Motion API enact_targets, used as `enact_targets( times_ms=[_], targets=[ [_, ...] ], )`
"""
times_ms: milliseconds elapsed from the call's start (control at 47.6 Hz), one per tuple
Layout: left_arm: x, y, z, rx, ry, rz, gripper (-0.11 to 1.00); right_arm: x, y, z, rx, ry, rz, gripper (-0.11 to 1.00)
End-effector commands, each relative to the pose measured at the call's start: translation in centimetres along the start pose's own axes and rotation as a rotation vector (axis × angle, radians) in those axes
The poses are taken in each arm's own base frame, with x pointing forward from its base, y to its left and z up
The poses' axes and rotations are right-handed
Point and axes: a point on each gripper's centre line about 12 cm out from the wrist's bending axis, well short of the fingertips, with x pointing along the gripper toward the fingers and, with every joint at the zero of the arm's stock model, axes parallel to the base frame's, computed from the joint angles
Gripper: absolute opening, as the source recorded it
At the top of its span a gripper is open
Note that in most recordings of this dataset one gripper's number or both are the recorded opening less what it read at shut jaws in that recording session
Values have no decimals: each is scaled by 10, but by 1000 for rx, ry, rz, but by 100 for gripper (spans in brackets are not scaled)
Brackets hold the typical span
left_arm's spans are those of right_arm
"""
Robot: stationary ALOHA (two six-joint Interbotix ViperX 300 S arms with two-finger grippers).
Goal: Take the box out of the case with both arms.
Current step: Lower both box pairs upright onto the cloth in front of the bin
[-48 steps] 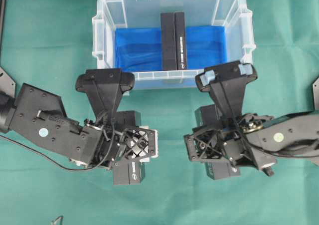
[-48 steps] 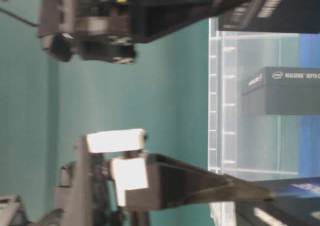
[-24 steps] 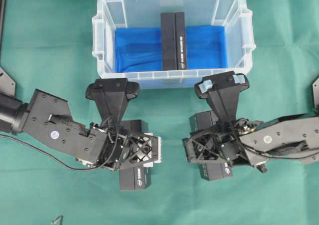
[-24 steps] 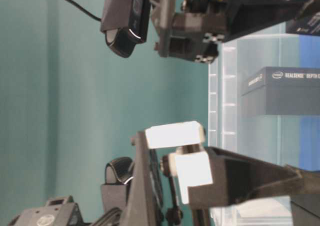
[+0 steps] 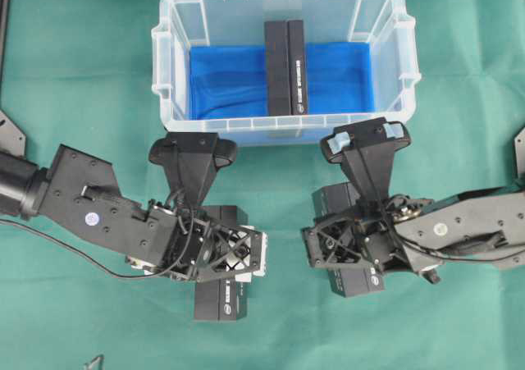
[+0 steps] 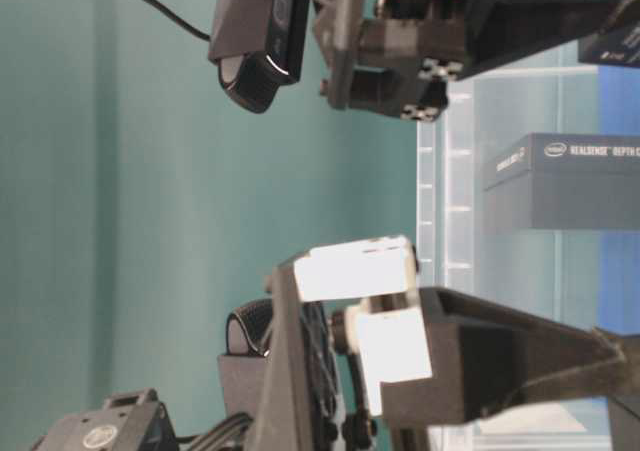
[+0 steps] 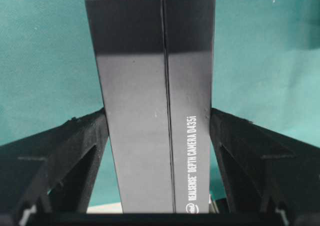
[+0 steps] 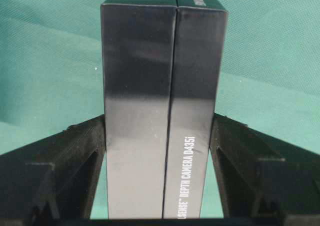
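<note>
The long black box you are after stands on edge in the middle of the clear, rimmed plastic case, on its blue lining, untouched by either arm. Your left gripper is clamped on a second black box, and your right gripper on a third black box. Both hang over the green cloth just in front of the case. The lift-out itself looks not yet begun. You will probably need to set these two boxes down and free both sets of jaws. Then reach over the near wall from either side.
</note>
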Motion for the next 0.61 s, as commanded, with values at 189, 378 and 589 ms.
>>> enact_targets(
  times_ms=[189,378,589],
  targets=[
    [-11,-5,0,-5,10,-34,77,-11,3,-2,15,15,26,77],
    [-12,-6,0,-5,10,-35,92,-12,2,-2,17,16,28,93],
    [-13,-6,-1,-5,11,-38,92,-14,3,-2,19,17,32,91]
  ],
)
